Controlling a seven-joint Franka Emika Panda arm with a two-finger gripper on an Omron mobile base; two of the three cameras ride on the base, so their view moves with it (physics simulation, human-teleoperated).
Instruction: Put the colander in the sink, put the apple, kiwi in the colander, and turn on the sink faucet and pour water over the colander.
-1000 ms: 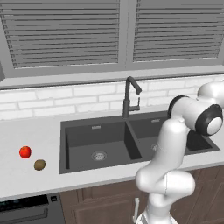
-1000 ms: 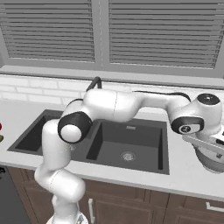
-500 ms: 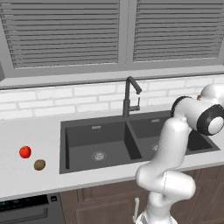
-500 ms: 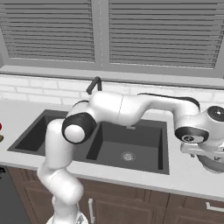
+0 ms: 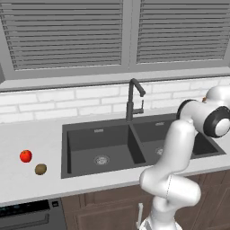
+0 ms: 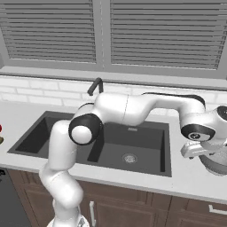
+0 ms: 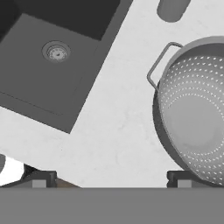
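Tool (image 7: 112,177): standing wide open and holding nothing, now hanging lower and nearer the colander (image 7: 194,109) than a second ago. Colander: sitting upright on the table (image 7: 118,122), right of the sink (image 7: 48,57). Apple (image 5: 25,156) and kiwi (image 5: 41,169): lying unmoved, near each other, left of the sink. Faucet (image 5: 133,99): standing behind the basins.

Slatted blinds (image 5: 67,36) above white brick backsplash (image 5: 54,105)
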